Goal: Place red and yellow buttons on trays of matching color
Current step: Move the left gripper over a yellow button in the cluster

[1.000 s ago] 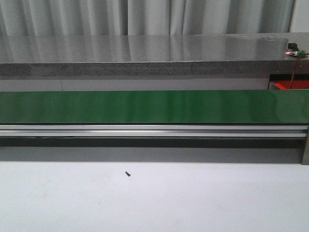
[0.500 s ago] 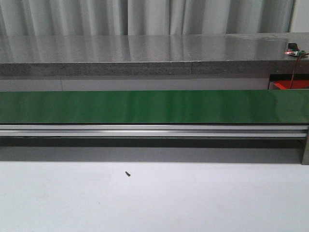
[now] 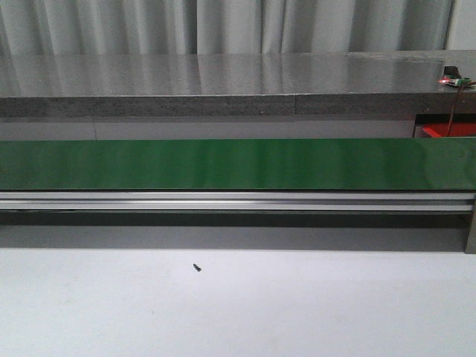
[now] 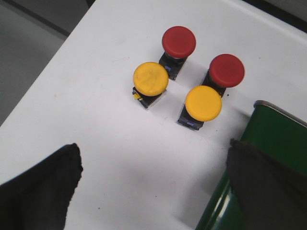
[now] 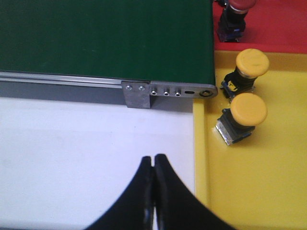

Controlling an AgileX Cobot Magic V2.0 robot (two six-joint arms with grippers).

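So the front view is pretty bare: a long glossy green conveyor belt (image 3: 238,163) runs the full width on a silver aluminium rail (image 3: 238,199), with the white surface (image 3: 297,312) in front of it and one tiny dark screw (image 3: 197,267) lying loose there; neither arm shows up in that view. The left wrist view is where the action is: four mushroom-head push buttons stand in a tight cluster on the white surface, namely a red button (image 4: 178,42) at the far side, a second red button (image 4: 226,71) next to it, a yellow button (image 4: 150,79) just beside the first red one, and another yellow button (image 4: 203,103) right in front of the second red one, close to the end of the green belt. The left gripper (image 4: 153,187) hangs over them with its black jaws spread wide, holding nothing. Over on the right wrist view, the right gripper (image 5: 153,167) has its jaws pressed together, empty, over the white surface just beside the yellow plastic tray (image 5: 254,191). Two yellow-capped buttons (image 5: 252,62) (image 5: 248,109) already sit in that tray, touching or nearly so, and a red-capped button (image 5: 235,14) sits on the red tray (image 5: 283,28) beyond it.
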